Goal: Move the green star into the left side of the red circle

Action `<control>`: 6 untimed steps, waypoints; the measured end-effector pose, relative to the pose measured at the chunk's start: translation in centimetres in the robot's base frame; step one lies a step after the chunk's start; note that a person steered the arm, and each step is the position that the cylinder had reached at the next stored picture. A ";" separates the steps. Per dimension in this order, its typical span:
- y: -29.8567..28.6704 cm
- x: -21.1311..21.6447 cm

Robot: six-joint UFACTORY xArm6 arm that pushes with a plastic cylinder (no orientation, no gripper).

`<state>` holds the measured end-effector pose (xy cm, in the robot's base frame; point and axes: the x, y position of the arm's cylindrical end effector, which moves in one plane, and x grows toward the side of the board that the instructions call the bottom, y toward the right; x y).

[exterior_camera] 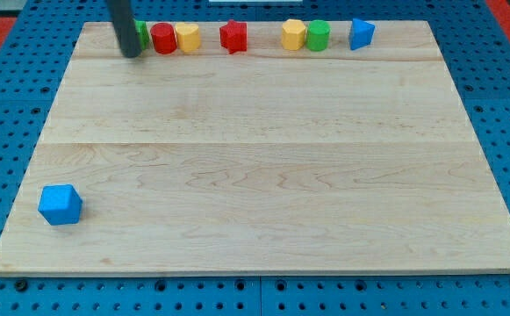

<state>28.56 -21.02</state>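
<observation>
You have a wooden board (pixel 263 175) on a blue pegboard surface (pixel 9 105), and nearly all of it lies open: the whole middle and lower stretch is bare wood. The blocks crowd the board's top edge in a row. From the view's left they run: the green star (pixel 141 35), the red circle (pixel 163 39), a yellow heart-shaped block (pixel 188 38), a red star (pixel 233 36), then a gap, a yellow block further right (pixel 293 34), a green block (pixel 318 36) of a rounded shape touching it, and a blue block (pixel 361 33) that looks triangular, set a little apart. A blue cube (pixel 60 204) sits alone near the bottom left corner, well apart from the rest.

My tip (pixel 132 54) rests at the top left, just at the green star's left flank and in front of it; the dark rod covers most of the star, so you see only a green sliver at its right side. That sliver sits against the red circle's left side; the two appear to touch. The red circle in turn touches the yellow block on its right.

The arm carries no hand or jaws, only the rod, so there is nothing spread or pinched. No containers show on the board.
</observation>
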 end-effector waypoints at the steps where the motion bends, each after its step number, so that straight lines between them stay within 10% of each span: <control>1: -7.9 2.6; 6: -1.7 -8.9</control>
